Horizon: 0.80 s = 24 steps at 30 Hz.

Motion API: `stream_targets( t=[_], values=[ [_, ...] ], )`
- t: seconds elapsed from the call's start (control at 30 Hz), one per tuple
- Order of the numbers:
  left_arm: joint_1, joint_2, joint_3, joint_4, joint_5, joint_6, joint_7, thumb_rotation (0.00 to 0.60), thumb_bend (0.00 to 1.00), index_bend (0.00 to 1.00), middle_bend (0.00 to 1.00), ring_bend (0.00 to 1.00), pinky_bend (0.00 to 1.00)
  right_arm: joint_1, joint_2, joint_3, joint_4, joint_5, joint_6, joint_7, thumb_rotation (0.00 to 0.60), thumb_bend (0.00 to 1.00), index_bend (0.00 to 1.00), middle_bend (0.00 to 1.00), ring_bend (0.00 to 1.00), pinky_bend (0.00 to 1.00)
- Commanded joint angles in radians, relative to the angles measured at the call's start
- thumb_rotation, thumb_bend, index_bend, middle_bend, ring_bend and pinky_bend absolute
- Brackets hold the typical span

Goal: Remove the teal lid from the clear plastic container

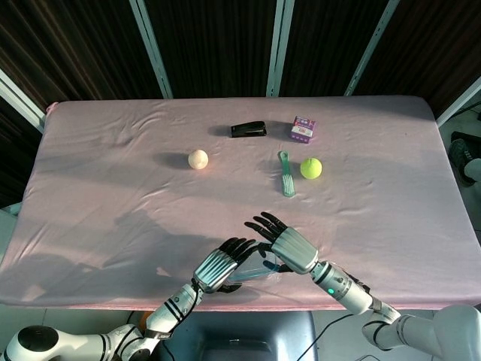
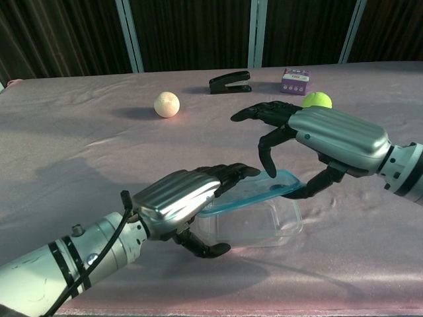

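- Teal lid (image 2: 254, 192) is tilted up off the clear plastic container (image 2: 254, 222): in the chest view its right end rides high while its left end dips behind my left hand (image 2: 177, 203), near the lower middle of the frame.
- My right hand (image 2: 330, 139) holds the raised end; the thumb sits under the lid's right edge and at least one finger curls down over the top of it, the others spread forward above.
- My left hand lies over the container's left side with its fingers reaching across toward the lid. I cannot tell from either view whether it actually grips the container wall or lid or only rests against them.
- The container itself sits on the pink tablecloth (image 2: 79, 152) at the near edge of the table, seemingly empty, with its right rim open to view below the lifted lid.
- In the head view both hands crowd together at the bottom centre, my right hand (image 1: 289, 248) above and right of my left hand (image 1: 220, 267), and the lid (image 1: 252, 275) shows only as a thin teal sliver between them.
- My reading of progress: the seal is broken on one side, so the hard part looks done, but the lid is not yet clear of the container.
- Left to do: free the low left end, carry the lid away and set it down on the cloth apart from the container.
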Motion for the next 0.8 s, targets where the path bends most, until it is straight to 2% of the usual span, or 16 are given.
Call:
stream_targets(
  t=[0.03,0.23,0.47,0.5,0.57,0.63,0.7,0.8],
  values=[
    [0.0,0.001,-0.003,0.003,-0.001,0.0,-0.004,0.6,0.31,0.0,0.59,0.52,0.48,0.001,-0.005,-0.004,0.002,-0.007,0.008,0.002,0.6,0.45,0.76,0.21,0.03,0.06],
    [0.002,0.0,-0.007,0.016,0.004,0.006,-0.03,0.6,0.31,0.0,0.56,0.49,0.45,-0.001,-0.016,-0.011,0.019,-0.02,0.028,-0.004,0.6,0.51,0.84,0.24,0.06,0.09],
    [-0.004,0.006,-0.006,0.013,0.013,0.002,-0.048,0.6,0.31,0.0,0.44,0.35,0.26,-0.004,-0.019,-0.012,0.03,-0.026,0.048,-0.005,0.6,0.57,0.86,0.25,0.07,0.1],
    [-0.004,0.007,-0.005,0.012,0.014,0.002,-0.048,0.6,0.31,0.0,0.4,0.31,0.23,-0.005,-0.019,-0.012,0.031,-0.027,0.05,-0.005,0.6,0.57,0.87,0.25,0.07,0.1],
    [-0.006,0.012,-0.002,0.009,0.024,0.005,-0.057,0.6,0.31,0.0,0.23,0.15,0.12,-0.007,-0.016,-0.01,0.032,-0.033,0.071,-0.005,0.6,0.57,0.87,0.25,0.07,0.11],
    [-0.01,0.018,0.002,0.011,0.041,0.013,-0.077,0.6,0.31,0.0,0.07,0.02,0.03,-0.011,-0.01,-0.008,0.034,-0.039,0.094,-0.004,0.6,0.57,0.87,0.25,0.08,0.12],
    [-0.015,0.03,0.005,0.012,0.07,0.032,-0.099,0.6,0.31,0.0,0.01,0.0,0.0,-0.016,0.003,-0.001,0.031,-0.046,0.128,-0.008,0.6,0.57,0.87,0.26,0.08,0.12],
    [-0.017,0.039,0.008,0.02,0.103,0.068,-0.126,0.6,0.31,0.0,0.0,0.0,0.0,-0.018,0.019,0.003,0.023,-0.05,0.149,-0.006,0.6,0.57,0.87,0.26,0.08,0.13]
  ],
)
